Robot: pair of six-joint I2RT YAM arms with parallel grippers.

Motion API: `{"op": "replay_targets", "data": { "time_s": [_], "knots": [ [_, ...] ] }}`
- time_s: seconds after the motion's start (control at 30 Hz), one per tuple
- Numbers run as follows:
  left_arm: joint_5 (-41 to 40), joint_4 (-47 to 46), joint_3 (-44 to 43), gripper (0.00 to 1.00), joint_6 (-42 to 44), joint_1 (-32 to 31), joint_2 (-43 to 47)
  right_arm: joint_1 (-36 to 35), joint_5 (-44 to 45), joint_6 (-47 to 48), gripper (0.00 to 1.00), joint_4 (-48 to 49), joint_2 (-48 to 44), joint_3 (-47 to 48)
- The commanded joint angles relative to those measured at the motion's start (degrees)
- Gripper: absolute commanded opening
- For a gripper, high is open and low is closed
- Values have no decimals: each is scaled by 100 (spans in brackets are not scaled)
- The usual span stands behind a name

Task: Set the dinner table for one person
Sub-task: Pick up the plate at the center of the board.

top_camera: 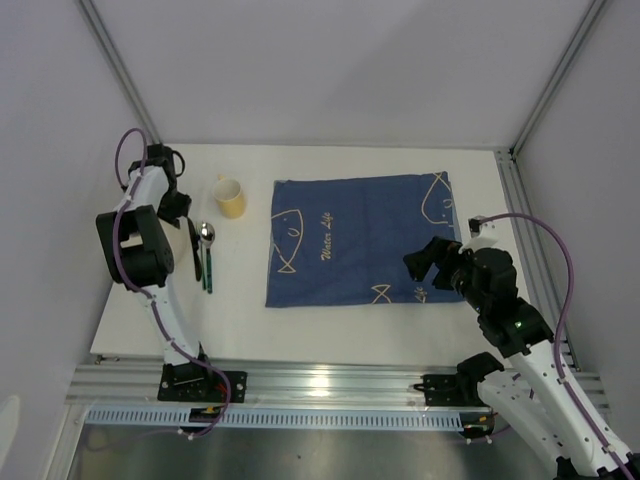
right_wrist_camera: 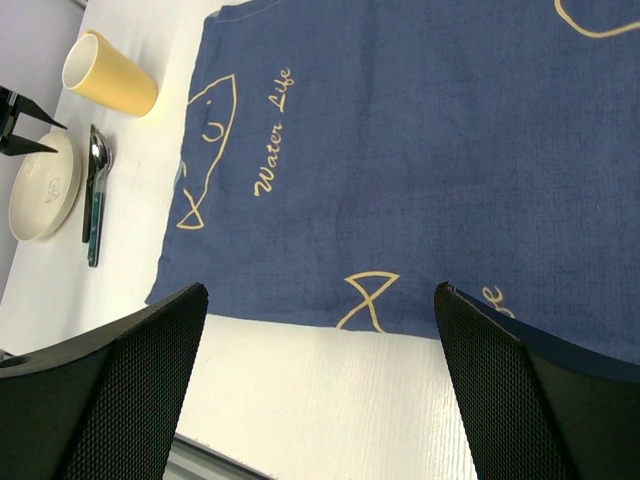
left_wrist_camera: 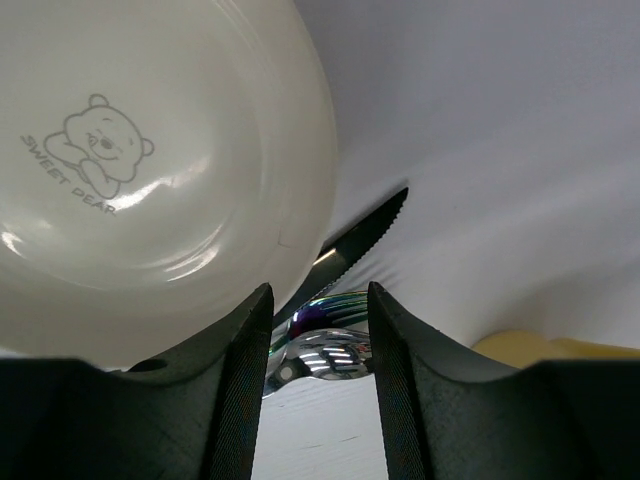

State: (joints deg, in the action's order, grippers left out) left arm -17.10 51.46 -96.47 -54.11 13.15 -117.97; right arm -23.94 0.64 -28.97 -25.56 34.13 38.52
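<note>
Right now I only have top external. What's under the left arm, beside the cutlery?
Observer: A white dish with a bear print lies flat, just left of the spoon. The left arm hides it from your view.
Operator: Has the left gripper got it?
Observer: No grip shows. The left gripper is at the dish's rim with its jaws apart. Through the gap I see the spoon, a fork and a serrated knife.
</note>
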Motion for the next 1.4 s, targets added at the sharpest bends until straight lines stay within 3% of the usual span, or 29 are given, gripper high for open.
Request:
{"op": "replay_targets", "data": {
  "time_s": [0.0,0.17,0.63,1.1,1.17,1.2,1.23,1.37],
  "knots": [
    [155,-49,-513,46,181,-23,-155,-40,138,-196,99,-124,-161,-125],
    [32,294,-1146,46,339,-5,-524,-31,199,-425,99,-168,-354,-310],
    [-48,654,-1076,45,419,267,-762,-40,410,-434,99,-274,-469,-231],
    [146,1059,-1647,44,699,329,-1298,-40,480,-399,99,-423,-495,-91],
    [181,1138,-1717,30,761,329,-1395,-40,489,-425,99,-441,-530,-91],
    [172,1155,-1796,12,770,338,-1413,-31,489,-434,100,-441,-548,-108],
    [207,1138,-1797,4,822,338,-1413,-40,498,-451,99,-458,-574,-108],
    [436,918,-1656,1,963,355,-1308,-40,516,-451,99,-494,-609,-91]
  ]
}}
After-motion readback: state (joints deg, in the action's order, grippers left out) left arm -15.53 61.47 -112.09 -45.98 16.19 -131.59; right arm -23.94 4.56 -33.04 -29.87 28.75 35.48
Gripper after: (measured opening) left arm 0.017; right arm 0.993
